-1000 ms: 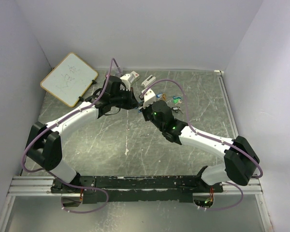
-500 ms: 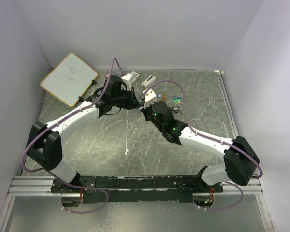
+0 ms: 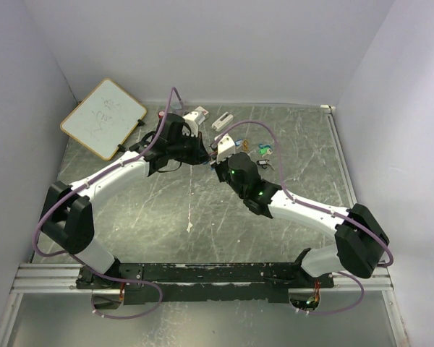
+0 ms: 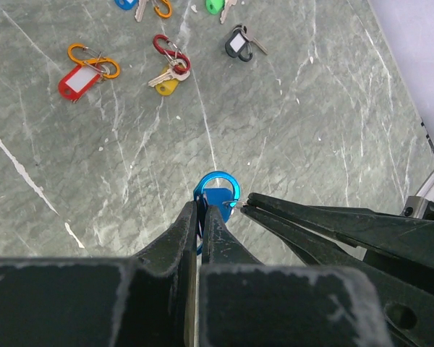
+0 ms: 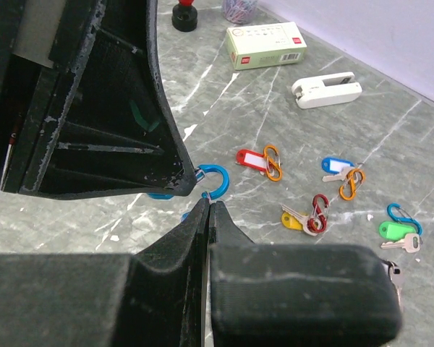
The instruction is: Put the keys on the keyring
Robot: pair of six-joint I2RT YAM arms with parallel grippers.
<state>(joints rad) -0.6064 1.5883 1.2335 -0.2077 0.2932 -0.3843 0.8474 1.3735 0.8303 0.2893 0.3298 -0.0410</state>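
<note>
1. Holding the keyring [image 4: 218, 194], our left gripper [image 4: 201, 214] has its jaws pinched tight on the blue loop. The loop sticks out past the fingertips, long axis in line with them, toward the bench's right edge.
2. Our right gripper [image 5: 207, 210] is closed too, its tips touching the loop's side. We cannot tell whether it grips anything.
3. The keys [image 5: 335, 166] lie flat near the far edge, beyond the loop toward the right edge, so we judge the right arm nearer.
4. Nearest is the yellow-tagged key [image 4: 166, 85], long axis slanting across the bench. Its blade points toward the left edge.
</note>
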